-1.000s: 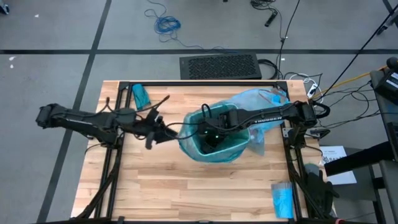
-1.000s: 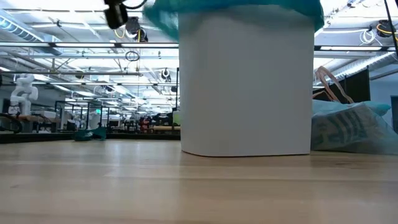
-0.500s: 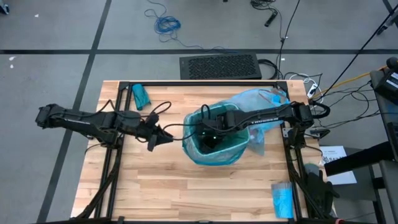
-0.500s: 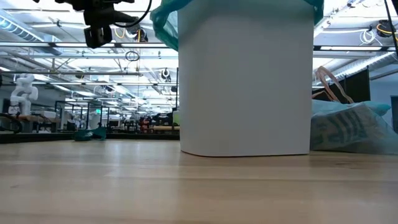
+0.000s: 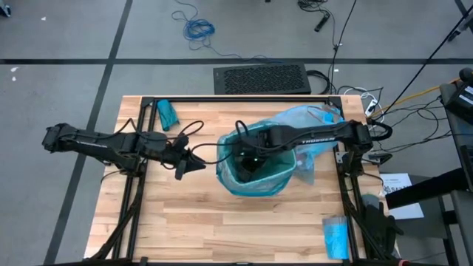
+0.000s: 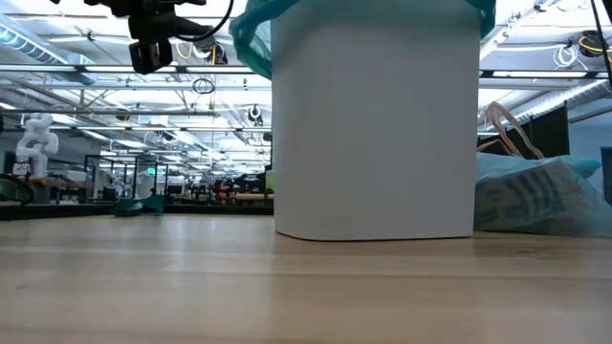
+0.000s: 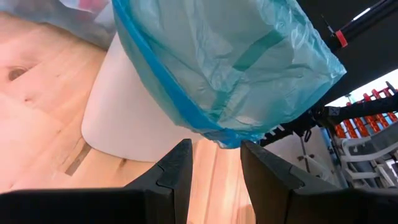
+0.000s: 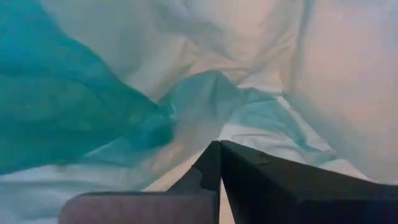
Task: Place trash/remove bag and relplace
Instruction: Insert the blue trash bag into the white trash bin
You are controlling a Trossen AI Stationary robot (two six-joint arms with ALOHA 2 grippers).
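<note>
Pale wood planks make up the table top (image 5: 185, 214), and at its near right corner lies a small folded blue packet (image 5: 336, 236), well apart from everything else. Toward the middle stands a tall white plastic bin (image 6: 375, 124) lined with a darker teal-green plastic bag (image 5: 255, 177) whose edge is turned down over the rim. The left gripper (image 5: 194, 163) hangs above the table just left of the bin, near the turned-down edge but apart from it; in the left wrist view its two dark fingers (image 7: 177, 168) stand a little apart with only the table showing between them, holding nothing. The right gripper (image 5: 242, 151) reaches down inside the bin; in the right wrist view its fingers (image 8: 249, 180) are pressed together with no gap, and crinkled teal and whitish liner film lies all around them, though whether any film is pinched between the tips cannot be told. Just right of the bin and a little farther back, the thin see-through pale sky-blue plastic bin liner (image 5: 310, 122) sits as a crumpled full bundle on the table, touching or nearly touching the bin's side; the low view shows printed or labelled material dimly through its wall (image 6: 535, 196). At the far left corner of the table lies a small teal folded bundle (image 5: 167, 113).
</note>
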